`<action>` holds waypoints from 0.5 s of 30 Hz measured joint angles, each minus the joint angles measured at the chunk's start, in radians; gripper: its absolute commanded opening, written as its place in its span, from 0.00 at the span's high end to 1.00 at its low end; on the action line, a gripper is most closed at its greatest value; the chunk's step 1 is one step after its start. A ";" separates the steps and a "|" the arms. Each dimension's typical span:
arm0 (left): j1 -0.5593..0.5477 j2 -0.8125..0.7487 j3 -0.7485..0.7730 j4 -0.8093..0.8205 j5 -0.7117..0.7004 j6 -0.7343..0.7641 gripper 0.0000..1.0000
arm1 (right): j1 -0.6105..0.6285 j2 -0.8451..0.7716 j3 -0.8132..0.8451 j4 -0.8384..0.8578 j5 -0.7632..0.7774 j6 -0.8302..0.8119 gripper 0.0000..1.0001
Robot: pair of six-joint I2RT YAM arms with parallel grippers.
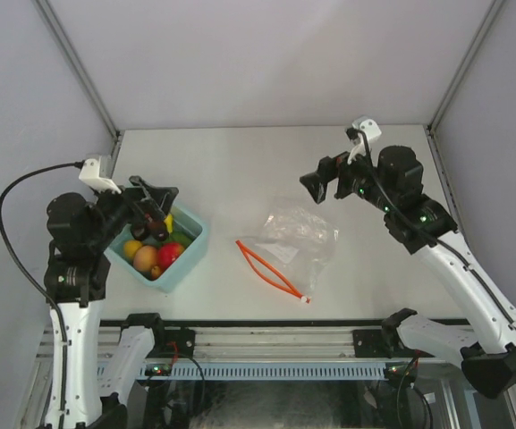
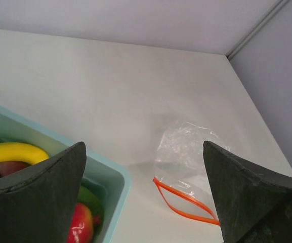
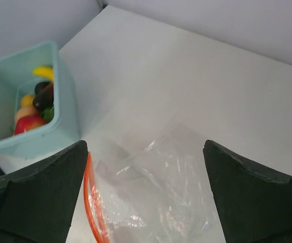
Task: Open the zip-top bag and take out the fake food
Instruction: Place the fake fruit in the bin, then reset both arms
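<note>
The clear zip-top bag [image 1: 300,238] lies flat on the table with its orange zip strip [image 1: 268,267] parted; it looks empty [image 2: 186,152] [image 3: 161,192]. The fake food [image 1: 155,248], a yellow banana, a red apple, an orange fruit, green and dark pieces, sits in the light blue bin [image 1: 190,255] at the left [image 3: 37,106]. My left gripper [image 1: 155,210] hovers open above the bin, nothing between its fingers [image 2: 44,197]. My right gripper [image 1: 322,186] hangs open above the bag's far side, holding nothing; its fingers [image 3: 39,192] frame the bag.
White walls enclose the table on three sides. A metal rail [image 1: 266,340] runs along the near edge. The bin's rim [image 2: 110,172] stands well below my left fingers.
</note>
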 measured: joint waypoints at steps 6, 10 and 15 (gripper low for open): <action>0.000 -0.020 0.092 -0.117 -0.040 0.079 0.00 | 0.043 0.067 0.206 -0.121 0.213 0.010 0.03; 0.000 -0.011 0.154 -0.179 -0.051 0.095 0.00 | 0.071 0.102 0.316 -0.173 0.296 0.006 0.02; 0.000 -0.005 0.225 -0.217 -0.050 0.096 0.00 | 0.154 0.134 0.391 -0.194 0.446 -0.001 0.01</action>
